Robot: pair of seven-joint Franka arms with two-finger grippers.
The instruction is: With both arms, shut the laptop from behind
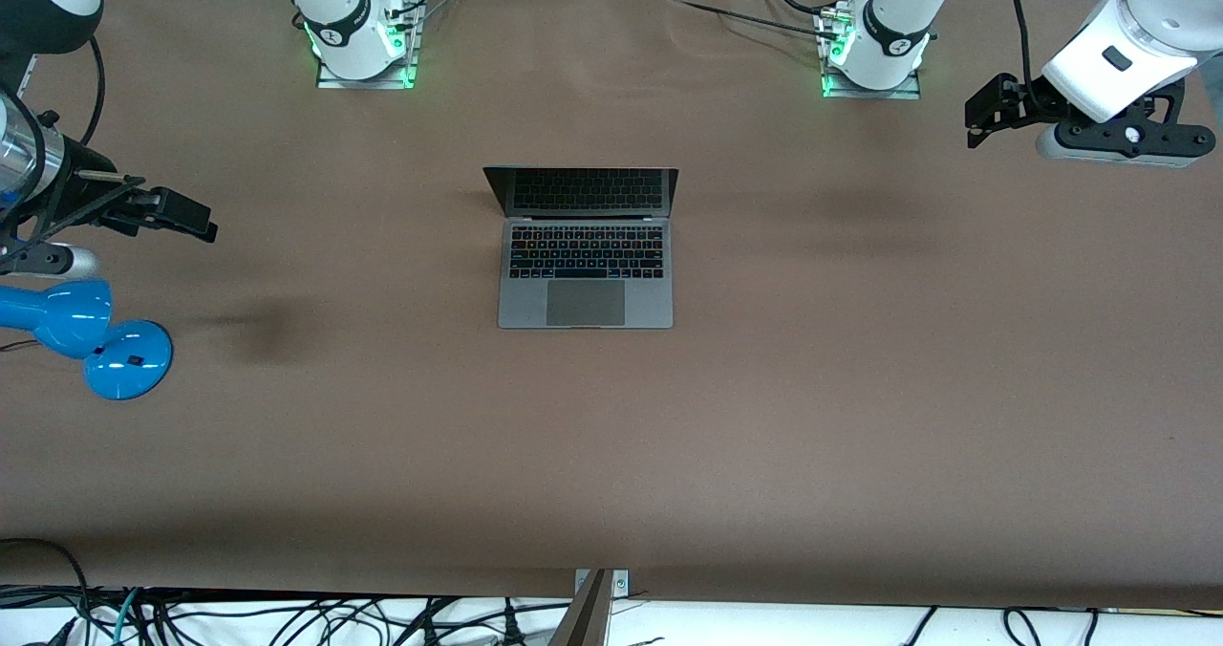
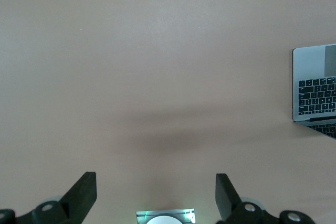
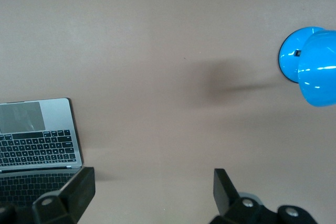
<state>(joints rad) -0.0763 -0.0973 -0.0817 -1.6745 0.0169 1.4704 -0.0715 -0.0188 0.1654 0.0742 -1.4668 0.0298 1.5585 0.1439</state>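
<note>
— Where is the laptop [image 1: 585, 262] found?

— It is set mid-table on the brown table [image 1: 860, 388], about midway between the two arms' ends. Its lid is raised, with the dark screen tipped back toward the robots' bases and the trackpad turned toward the front camera. Nothing is touching it.

— And how are the grippers held?

— The left gripper [image 1: 976, 118] is held in the air over bare table at the left arm's end, well apart from the laptop; in the left wrist view its fingers [image 2: 84, 192] are seen spread wide, with nothing grasped. The right gripper [image 1: 196, 216] is held over the table at the right arm's end, above a blue lamp [image 1: 91, 333]; its fingers [image 3: 79, 190] are likewise parted and nothing is gripped.
</note>
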